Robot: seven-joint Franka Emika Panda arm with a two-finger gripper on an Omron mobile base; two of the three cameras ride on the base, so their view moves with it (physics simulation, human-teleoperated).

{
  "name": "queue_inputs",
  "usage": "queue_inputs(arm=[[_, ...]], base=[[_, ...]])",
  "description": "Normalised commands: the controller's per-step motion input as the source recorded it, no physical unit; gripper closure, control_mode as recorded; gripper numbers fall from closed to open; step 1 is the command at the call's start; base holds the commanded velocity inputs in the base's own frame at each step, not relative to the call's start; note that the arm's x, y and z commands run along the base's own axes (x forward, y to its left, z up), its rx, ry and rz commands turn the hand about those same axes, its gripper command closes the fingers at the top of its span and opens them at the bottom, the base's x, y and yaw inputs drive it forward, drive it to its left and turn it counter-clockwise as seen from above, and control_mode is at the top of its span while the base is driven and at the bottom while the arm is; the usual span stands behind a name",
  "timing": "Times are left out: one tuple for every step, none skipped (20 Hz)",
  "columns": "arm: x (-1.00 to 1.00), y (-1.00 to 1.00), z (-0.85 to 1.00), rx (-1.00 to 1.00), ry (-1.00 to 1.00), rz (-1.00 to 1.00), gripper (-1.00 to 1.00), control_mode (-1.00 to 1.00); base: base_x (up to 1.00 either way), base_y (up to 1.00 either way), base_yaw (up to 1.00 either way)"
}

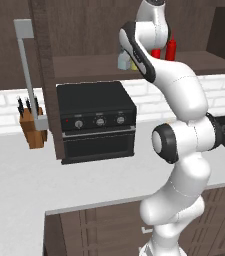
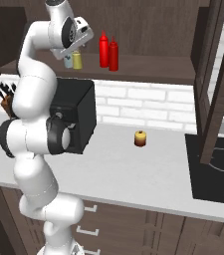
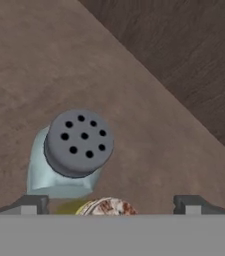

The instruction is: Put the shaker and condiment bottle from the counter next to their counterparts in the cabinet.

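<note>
Dark wood shelf of the cabinet (image 2: 148,69), upper centre of the right base view, carries the yellow shaker (image 2: 77,61) just beside its blue-grey counterpart (image 3: 66,160). Pincer (image 3: 109,204) stands wide, gripping nothing. Shaker looks light, rigid, smooth; best held round its body.

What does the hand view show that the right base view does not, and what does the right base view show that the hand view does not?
Hand view alone: the holes in the grey cap of the pale blue-grey shaker, seen from above, and the open gripper over the yellow shaker.

Right base view alone: the two red bottles standing together on the cabinet shelf, and a yellow-and-red lump on the counter.

Both: the two shakers side by side on the shelf.
</note>
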Motion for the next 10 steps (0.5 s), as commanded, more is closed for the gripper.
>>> queue_inputs(arm=[[-0.30,0.04,0.00,-0.01,0.00,0.04,-1.00,-1.00],[-0.36,0.06,0.00,0.00,0.00,0.04,-1.00,-1.00],[-0.41,0.07,0.00,0.00,0.00,0.04,-1.00,-1.00],[-0.48,0.09,0.00,0.00,0.00,0.03,-1.00,-1.00],[-0.52,0.10,0.00,0.00,-0.01,0.03,-1.00,-1.00],[-0.54,0.09,0.00,0.00,-0.02,0.03,-1.00,-1.00],[-0.55,0.09,0.00,0.00,-0.04,0.03,-1.00,-1.00],[-0.56,0.09,0.00,-0.01,-0.05,0.03,-1.00,-1.00],[-0.63,0.13,0.00,-0.01,-0.07,0.03,-1.00,-1.00],[-0.88,0.21,0.00,-0.04,-0.15,0.04,-1.00,-1.00]], base=[[0.00,0.00,0.00],[0.00,0.00,0.00],[0.00,0.00,0.00],[0.00,0.00,0.00],[0.00,0.00,0.00],[0.00,0.00,0.00],[0.00,0.00,0.00],[0.00,0.00,0.00],[0.00,0.00,0.00],[0.00,0.00,0.00]])
